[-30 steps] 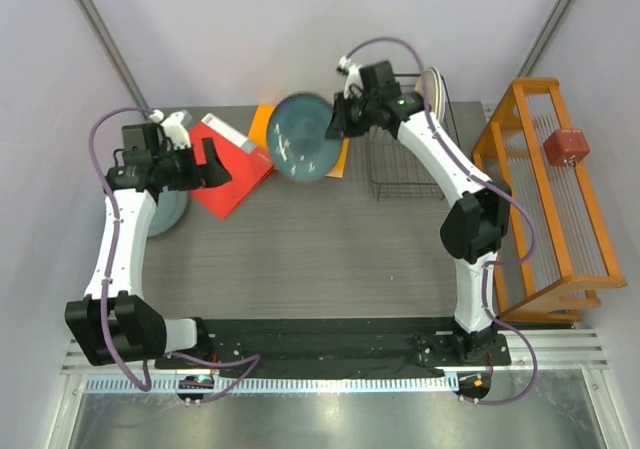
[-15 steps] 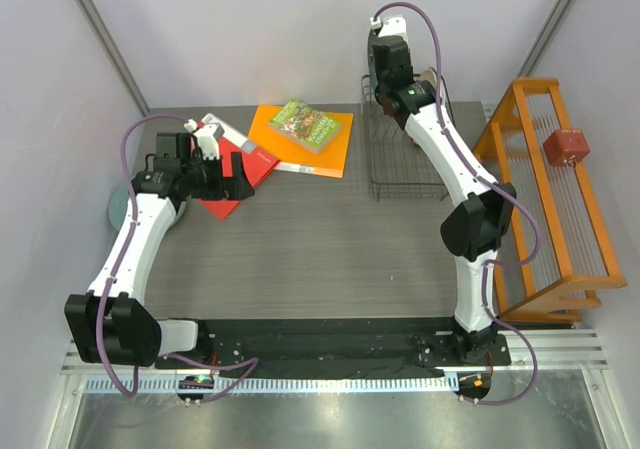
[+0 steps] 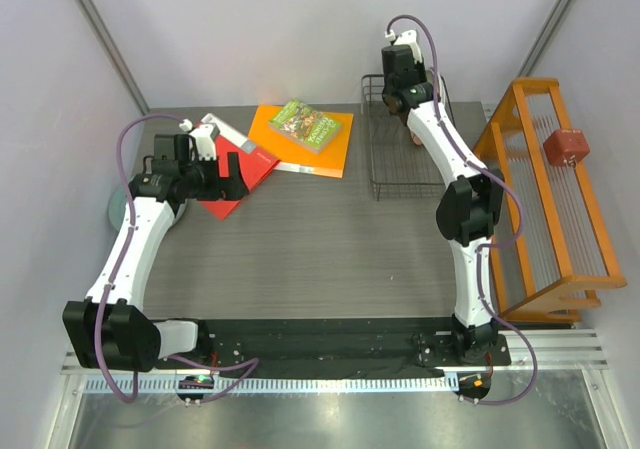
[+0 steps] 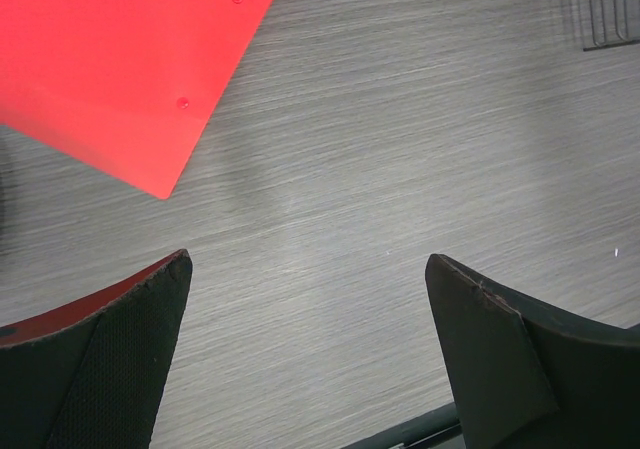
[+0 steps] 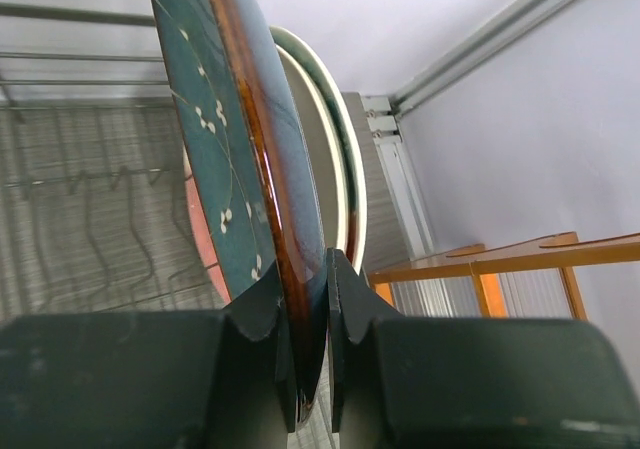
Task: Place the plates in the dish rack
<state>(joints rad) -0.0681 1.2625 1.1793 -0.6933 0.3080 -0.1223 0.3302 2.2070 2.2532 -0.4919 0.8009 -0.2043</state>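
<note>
Speckled teal plate (image 5: 215,169): upright, rim clamped by right gripper (image 5: 305,279), at dish rack (image 3: 395,179), far right of table (image 3: 300,239). Second plate (image 5: 325,159) just behind, apparently standing in rack. Left gripper (image 4: 307,264): spread wide, nothing held.

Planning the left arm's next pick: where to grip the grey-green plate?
Grey-green plate: take the rim at the left edge of the table, left hand coming from the table side. It leans against the side wall there.
</note>
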